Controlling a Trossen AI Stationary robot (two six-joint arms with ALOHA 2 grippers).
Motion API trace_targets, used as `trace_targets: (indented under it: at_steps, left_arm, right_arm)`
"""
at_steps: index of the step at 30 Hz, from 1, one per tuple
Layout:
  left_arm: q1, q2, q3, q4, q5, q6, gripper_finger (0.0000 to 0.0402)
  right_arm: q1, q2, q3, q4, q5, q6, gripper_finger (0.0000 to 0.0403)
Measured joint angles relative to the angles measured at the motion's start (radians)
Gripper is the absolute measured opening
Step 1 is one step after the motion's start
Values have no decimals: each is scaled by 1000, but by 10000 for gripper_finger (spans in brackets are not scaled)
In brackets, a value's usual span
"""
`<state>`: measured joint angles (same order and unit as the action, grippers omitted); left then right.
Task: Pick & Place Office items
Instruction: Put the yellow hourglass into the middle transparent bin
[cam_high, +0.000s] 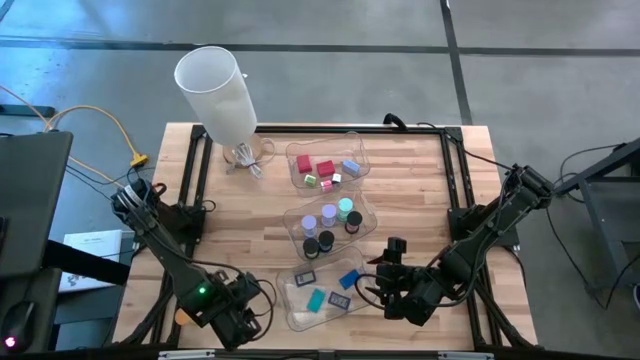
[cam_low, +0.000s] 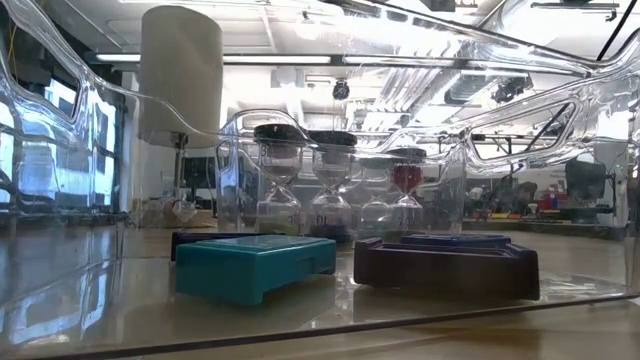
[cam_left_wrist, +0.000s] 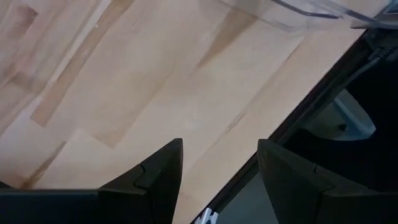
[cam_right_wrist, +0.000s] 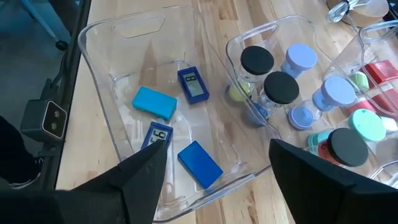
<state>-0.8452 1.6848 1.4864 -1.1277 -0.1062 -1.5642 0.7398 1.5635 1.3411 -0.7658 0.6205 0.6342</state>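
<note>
1. Nearest the low camera: teal rectangle (cam_low: 255, 265) and dark rectangle (cam_low: 445, 265), flat in near clear tray (cam_high: 300, 318).
2. Right gripper (cam_high: 385, 285) poised beside that tray, fingers spread, empty.
3. Left gripper (cam_high: 240, 318) low at the table's (cam_high: 420, 180) front edge, apparently part-spread, holding nothing.

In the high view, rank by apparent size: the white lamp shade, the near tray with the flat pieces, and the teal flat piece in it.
1. White lamp shade, though it stands tall, nearer the camera.
2. Near tray, roughly comparable in footprint.
3. Teal flat piece, clearly smallest.

Bright even overhead light; glare on clear tray (cam_low: 560, 60); soft shadows.
</note>
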Motion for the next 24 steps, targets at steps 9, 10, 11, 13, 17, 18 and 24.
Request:
trace_targets:
  at_steps: [9,10,11,13,17,18,24]
  left_arm:
    - [7,0,0,128,-4,7,200]
    - [8,0,0,122,-4,21,200]
    - [12,0,0,119,-5,39,200]
    - [19,0,0,124,-5,52,200]
    - [35,0,0,112,-5,-27,200]
    - [41,0,0,104,-4,-46,200]
    - [77,0,0,68,23,-173,200]
  right_arm:
    - [0,0,0,0,0,27,274]
    - [0,0,0,0,0,27,274]
    - [0,0,0,0,-1,27,274]
    - [0,0,0,0,-2,27,274]
    - [0,0,0,0,-2,27,274]
    - [0,0,0,0,-2,27,274]
    - [0,0,0,0,-2,26,274]
